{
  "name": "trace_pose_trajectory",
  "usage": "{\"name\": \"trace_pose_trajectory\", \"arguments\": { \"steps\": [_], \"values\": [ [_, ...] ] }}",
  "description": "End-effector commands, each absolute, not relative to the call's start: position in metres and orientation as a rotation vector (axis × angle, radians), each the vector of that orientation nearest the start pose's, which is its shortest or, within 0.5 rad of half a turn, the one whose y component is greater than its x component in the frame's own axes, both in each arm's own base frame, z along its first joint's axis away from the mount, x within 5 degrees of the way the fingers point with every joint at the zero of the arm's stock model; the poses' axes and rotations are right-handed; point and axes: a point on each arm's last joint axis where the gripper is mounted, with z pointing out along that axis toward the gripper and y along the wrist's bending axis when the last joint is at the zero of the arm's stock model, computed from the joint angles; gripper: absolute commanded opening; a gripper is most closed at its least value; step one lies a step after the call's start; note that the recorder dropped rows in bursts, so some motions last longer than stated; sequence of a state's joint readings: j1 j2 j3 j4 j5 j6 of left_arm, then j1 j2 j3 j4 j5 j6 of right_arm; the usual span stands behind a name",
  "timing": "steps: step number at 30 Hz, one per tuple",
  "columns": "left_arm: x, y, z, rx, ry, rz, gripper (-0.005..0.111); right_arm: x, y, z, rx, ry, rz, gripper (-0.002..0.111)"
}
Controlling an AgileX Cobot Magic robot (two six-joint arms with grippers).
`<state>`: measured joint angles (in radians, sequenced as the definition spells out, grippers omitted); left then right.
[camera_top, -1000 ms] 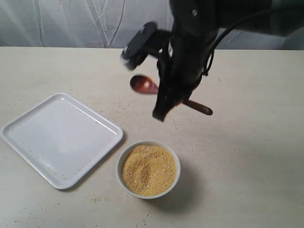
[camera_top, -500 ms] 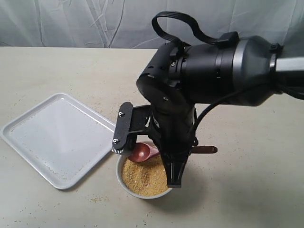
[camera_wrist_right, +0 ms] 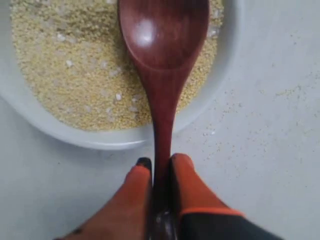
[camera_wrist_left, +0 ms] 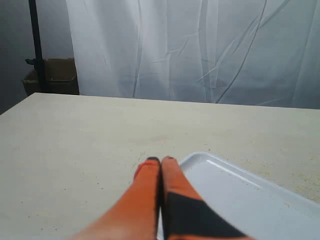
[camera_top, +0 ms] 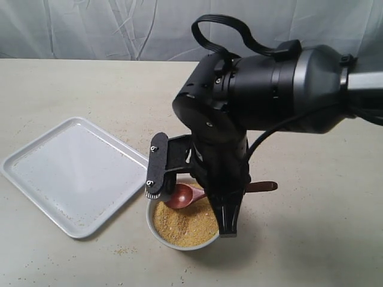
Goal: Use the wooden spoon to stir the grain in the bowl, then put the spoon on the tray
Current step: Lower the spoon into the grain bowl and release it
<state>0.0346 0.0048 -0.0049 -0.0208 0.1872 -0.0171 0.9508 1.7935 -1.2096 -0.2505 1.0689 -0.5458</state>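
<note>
The white bowl (camera_top: 160,230) of golden grain (camera_top: 179,224) stands on the table to the right of the white tray (camera_top: 72,173). My right gripper (camera_wrist_right: 161,164) is shut on the handle of the dark wooden spoon (camera_wrist_right: 162,55). Its oval head (camera_top: 181,196) lies over the grain (camera_wrist_right: 75,70) at the far side of the bowl (camera_wrist_right: 210,95), and the handle end (camera_top: 263,186) sticks out to the right. The big black right arm hides part of the bowl in the exterior view. My left gripper (camera_wrist_left: 160,160) is shut with nothing in it, well above the table.
Stray grain specks (camera_top: 122,250) lie scattered on the beige table around bowl and tray. A white curtain (camera_top: 108,30) hangs behind the table's far edge. A cardboard box (camera_wrist_left: 52,75) sits off the table in the left wrist view.
A second ago the right arm held the spoon high behind the bowl. It has come down and forward, and the spoon's head has lowered onto the grain.
</note>
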Motion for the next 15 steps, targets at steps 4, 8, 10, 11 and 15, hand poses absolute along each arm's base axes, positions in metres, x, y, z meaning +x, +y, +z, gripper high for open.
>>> {"name": "trace_pose_trajectory", "arguments": {
  "steps": [4,8,10,11,15],
  "values": [
    [0.0560,0.0018,0.1967,-0.061,1.664,-0.003,0.000,0.2098,0.2647,0.1869,-2.233,2.140,-0.314,0.001],
    [0.0560,0.0018,0.1967,-0.061,1.664,-0.003,0.000,0.2098,0.2647,0.1869,-2.233,2.140,-0.314,0.001],
    [0.0560,0.0018,0.1967,-0.061,1.664,-0.003,0.000,0.2097,0.2648,0.1868,-2.224,2.150,-0.311,0.001],
    [0.0560,0.0018,0.1967,-0.061,1.664,-0.003,0.000,0.2097,0.2648,0.1868,-2.224,2.150,-0.311,0.001],
    [0.0560,0.0018,0.1967,-0.061,1.664,-0.003,0.000,0.2098,0.2647,0.1869,-2.217,2.155,-0.314,0.001]
  ]
}}
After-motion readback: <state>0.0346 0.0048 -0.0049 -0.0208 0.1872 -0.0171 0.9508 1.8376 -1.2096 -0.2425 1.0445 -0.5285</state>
